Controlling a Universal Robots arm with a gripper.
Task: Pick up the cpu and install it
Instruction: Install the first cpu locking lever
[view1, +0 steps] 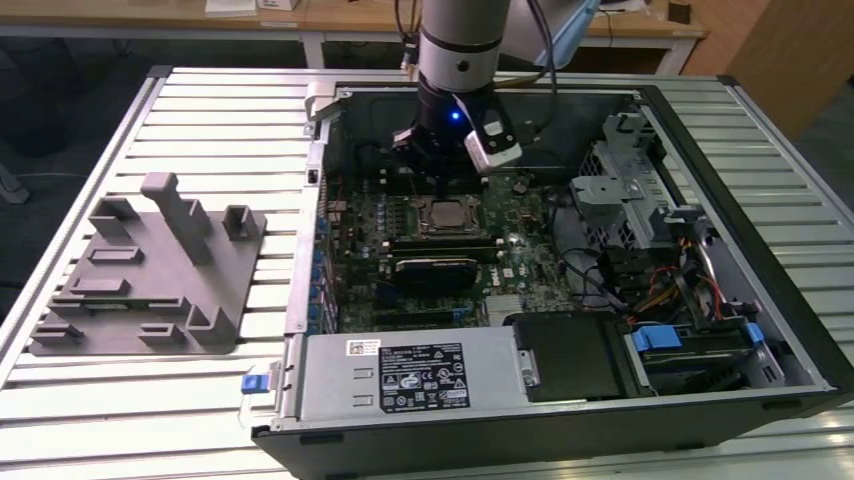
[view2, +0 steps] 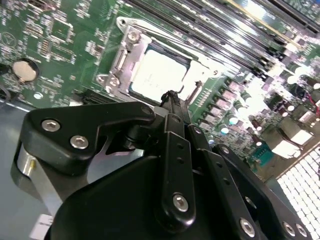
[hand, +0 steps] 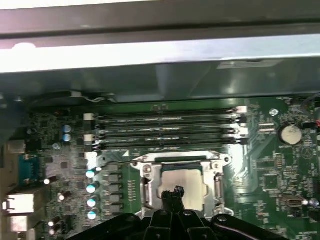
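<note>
Noted cpu (view1: 445, 214) seated flat in socket (hand: 218, 186) on motherboard (view1: 534, 255), just above centre of exterior view. Found gripper (view1: 443, 192) directly over it, fingers pressed together, empty; contact with chip uncertain.

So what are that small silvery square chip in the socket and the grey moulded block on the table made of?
The small silvery square chip: metal top, it seems, from its pale satin glare. The grey moulded block: probably matte plastic, uniformly dull with no shine, though painted material can't be excluded.
</note>
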